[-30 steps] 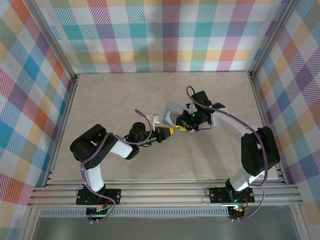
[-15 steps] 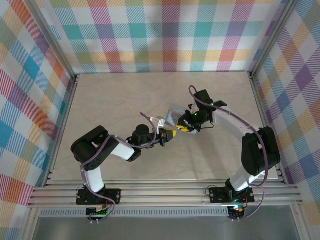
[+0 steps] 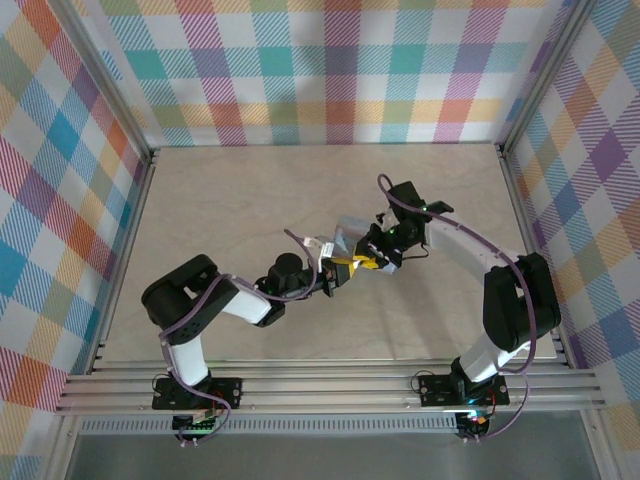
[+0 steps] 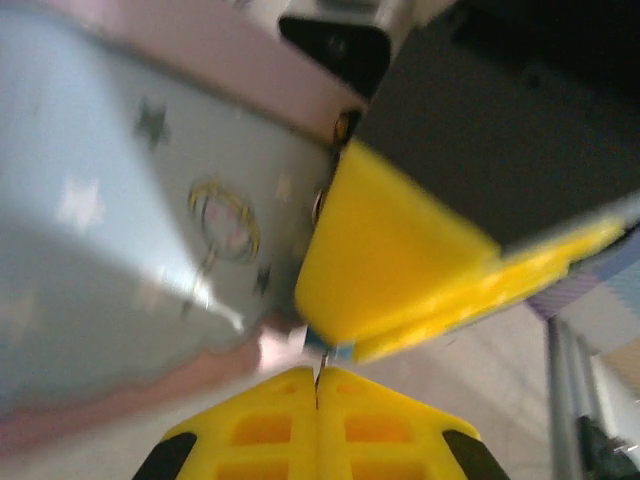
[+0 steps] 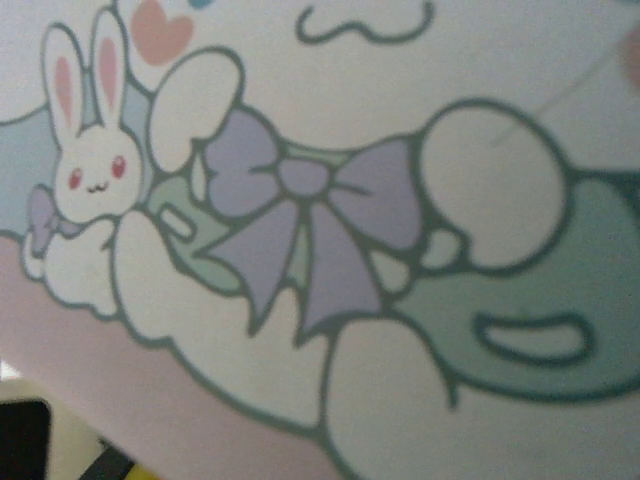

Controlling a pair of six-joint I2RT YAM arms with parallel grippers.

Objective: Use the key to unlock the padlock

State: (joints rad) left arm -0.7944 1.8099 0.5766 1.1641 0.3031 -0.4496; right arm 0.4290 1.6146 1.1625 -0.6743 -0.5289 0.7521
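With the left gripper (image 4: 318,388) squeezed tight on the key (image 4: 322,360) just below the tin (image 4: 120,250) and the right gripper (image 3: 366,259) pinching the padlock (image 4: 340,351) at the tin's bottom edge, could poke the wrong spot and bend or drop the key.

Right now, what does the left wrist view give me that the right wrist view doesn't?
Left wrist: the left hand, shut, with its yellow fingertips pinching a thin silvery sliver that is too small to identify. The right hand's yellow finger is pressed on the edge of the tin, and there is bare table beyond.
Right wrist: the tin's printed face close up, with a white bunny and a purple bow.
Both: the pastel blue-and-pink tin.
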